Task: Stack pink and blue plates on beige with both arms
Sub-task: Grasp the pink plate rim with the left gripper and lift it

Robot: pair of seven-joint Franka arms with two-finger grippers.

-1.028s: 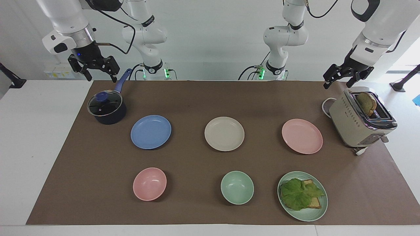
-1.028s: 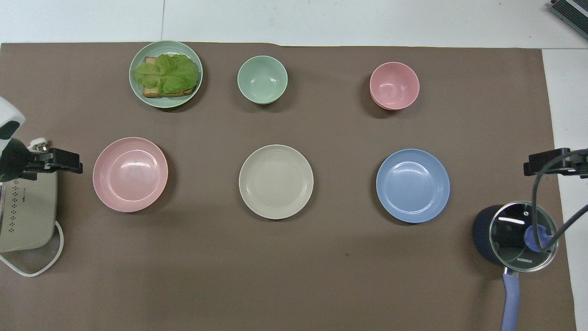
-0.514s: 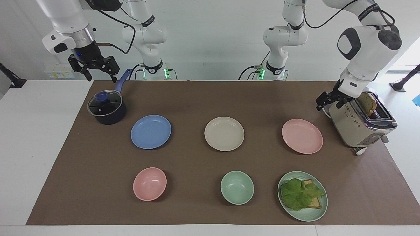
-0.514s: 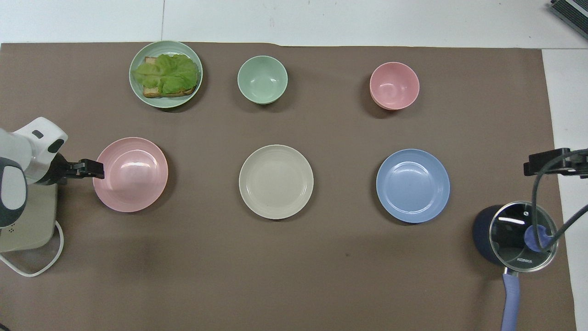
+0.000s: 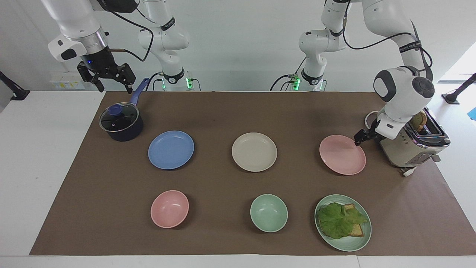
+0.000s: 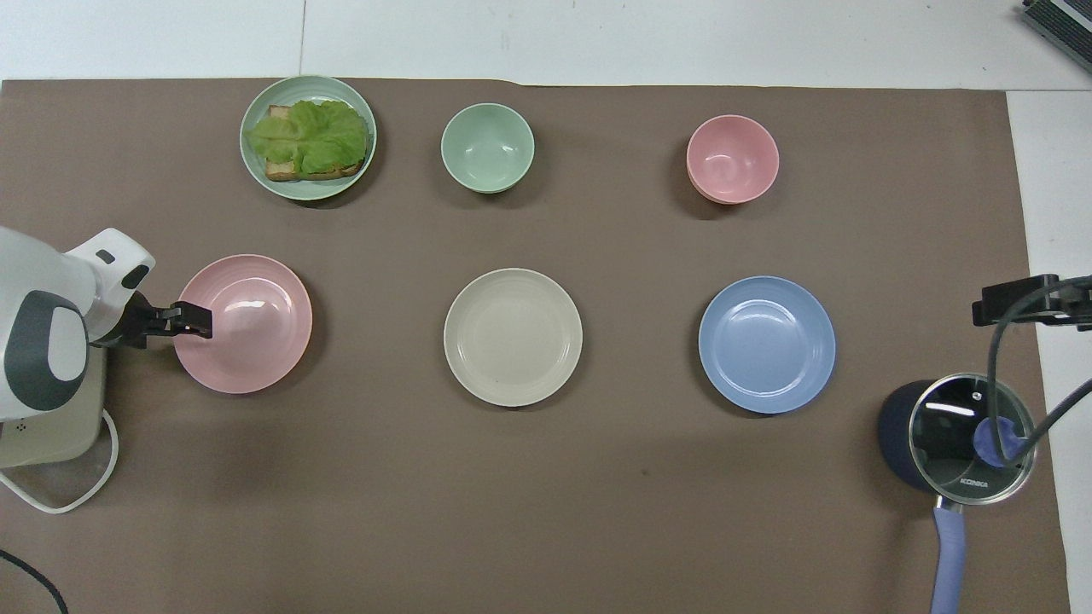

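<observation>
Left gripper [image 5: 360,140]: seen low at the pink plate's [image 5: 342,155] rim, on the side toward the toaster [image 5: 409,143]; jaws are read as wide, nothing held; actual touch on the rim cannot be told.
Pink plate: lies flat on the mat [image 5: 238,111] toward the left arm's end, beside the toaster.
Key relation: plate centre lies from the gripper toward the mat's middle; the plate is round, so no long axis is noted; the left arm is judged nearer to it.
Beige plate [image 5: 254,152]: at the mat's centre, bare, between pink and blue.
Blue plate [image 5: 171,149]: toward the right arm's end, beside the pot [image 5: 121,123], flat.
Right gripper [image 5: 106,76]: hangs over the mat's corner by the pot, jaws wide, empty; waiting.
Change: a second ago the left gripper was up above the toaster; it is now down at the rim. Plates and right gripper are unmoved.
</observation>
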